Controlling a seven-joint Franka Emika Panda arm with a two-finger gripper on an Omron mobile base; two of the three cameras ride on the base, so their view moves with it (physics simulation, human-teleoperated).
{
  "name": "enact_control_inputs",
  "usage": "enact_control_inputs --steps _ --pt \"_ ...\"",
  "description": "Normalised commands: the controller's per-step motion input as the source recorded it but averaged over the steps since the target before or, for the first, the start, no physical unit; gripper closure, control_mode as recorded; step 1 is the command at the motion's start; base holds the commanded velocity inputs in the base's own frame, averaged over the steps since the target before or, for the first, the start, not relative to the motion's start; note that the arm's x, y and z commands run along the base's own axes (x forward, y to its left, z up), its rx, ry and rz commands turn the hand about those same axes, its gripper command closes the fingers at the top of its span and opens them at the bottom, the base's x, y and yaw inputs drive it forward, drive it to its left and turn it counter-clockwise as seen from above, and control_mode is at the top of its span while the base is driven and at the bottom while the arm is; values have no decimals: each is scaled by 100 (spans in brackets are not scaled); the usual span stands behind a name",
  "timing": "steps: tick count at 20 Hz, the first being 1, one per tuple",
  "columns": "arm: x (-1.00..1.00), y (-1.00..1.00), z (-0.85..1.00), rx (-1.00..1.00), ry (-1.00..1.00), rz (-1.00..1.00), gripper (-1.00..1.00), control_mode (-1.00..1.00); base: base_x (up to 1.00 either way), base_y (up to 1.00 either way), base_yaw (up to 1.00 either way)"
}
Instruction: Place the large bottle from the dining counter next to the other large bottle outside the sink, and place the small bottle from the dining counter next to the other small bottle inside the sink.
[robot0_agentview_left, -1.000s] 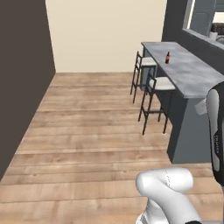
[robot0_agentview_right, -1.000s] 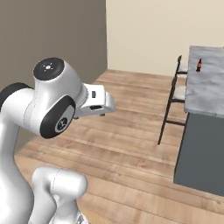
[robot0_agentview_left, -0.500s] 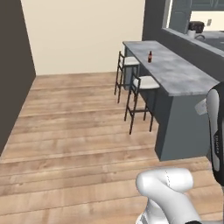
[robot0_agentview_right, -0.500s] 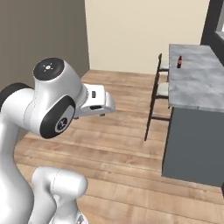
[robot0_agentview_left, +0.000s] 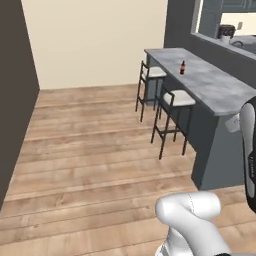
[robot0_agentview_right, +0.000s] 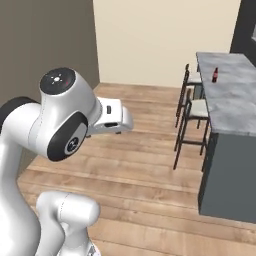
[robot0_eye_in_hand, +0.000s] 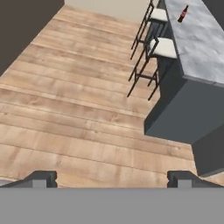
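My gripper (robot0_eye_in_hand: 112, 177) hangs wide open and empty over bare wooden floor (robot0_eye_in_hand: 74, 109). Ahead and to its right I see the dining counter (robot0_eye_in_hand: 197, 48), with two stools (robot0_eye_in_hand: 162, 47) tucked along its near side. About level with the far stool, the small bottle from the dining counter (robot0_eye_in_hand: 183, 14) stands upright on the far end of the slab.

The wooden floor (robot0_agentview_left: 90, 150) lies wide and bare on the left and near side, with a dark wall (robot0_agentview_left: 12, 100) closing its far left. Two stools (robot0_agentview_left: 172, 117) stand tight against the left side of the worktop (robot0_agentview_left: 215, 87) on the right. On the worktop, the small bottle (robot0_agentview_left: 182, 67) stands alone toward the far end, with bare slab all round it.
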Motion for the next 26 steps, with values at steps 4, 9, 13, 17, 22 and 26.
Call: enact_control_inputs --steps 4,9,13,17,22,26 --pt "0 0 0 0 0 0 -100 100 97 73 -4" --pt "0 0 0 0 0 0 -100 100 100 52 -6" --pt "0 0 0 0 0 0 -100 100 100 46 -5" --pt "0 0 0 0 0 0 -100 100 100 44 -5" --pt "0 0 0 0 0 0 -100 100 100 40 -5" --pt "0 0 0 0 0 0 -100 100 100 33 -8"
